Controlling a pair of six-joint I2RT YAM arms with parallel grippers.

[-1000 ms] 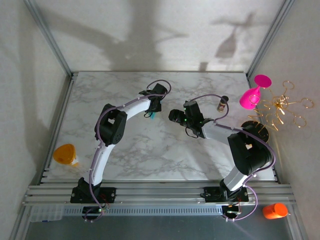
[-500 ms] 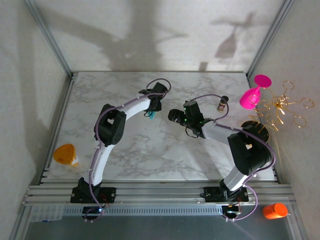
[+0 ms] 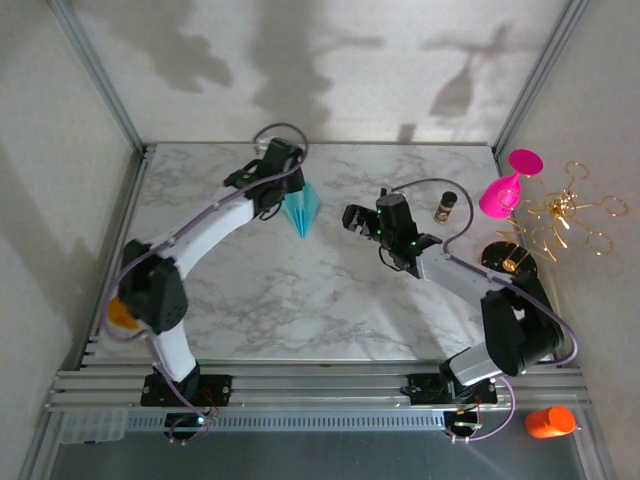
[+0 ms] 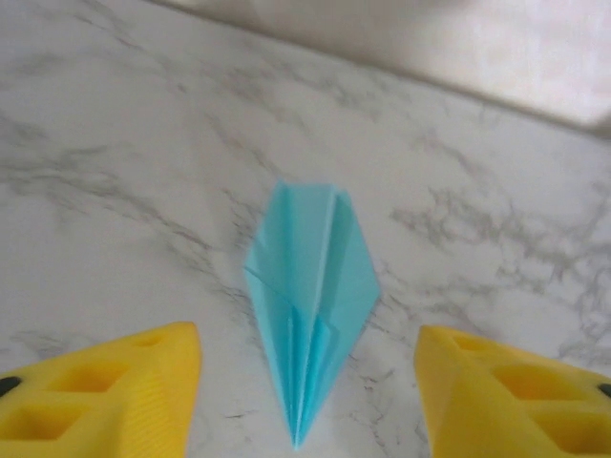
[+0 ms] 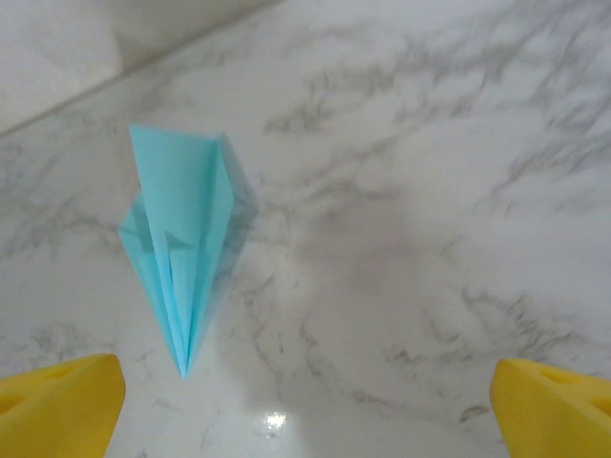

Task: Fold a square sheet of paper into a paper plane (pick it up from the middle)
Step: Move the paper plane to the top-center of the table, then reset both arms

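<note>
Teal-blue folded paper plane lies on white marble table; left gripper, right gripper jaws spread wide, not touching it.

The paper plane is a slim teal-blue dart, folded to a sharp nose at one end and a short blunt tail at the other, with a raised centre crease and overlapping layers along its wings. It lies flat on the white marble table, in the far half and a little left of the middle. Its nose points toward the near edge and its tail toward the back wall.
</note>
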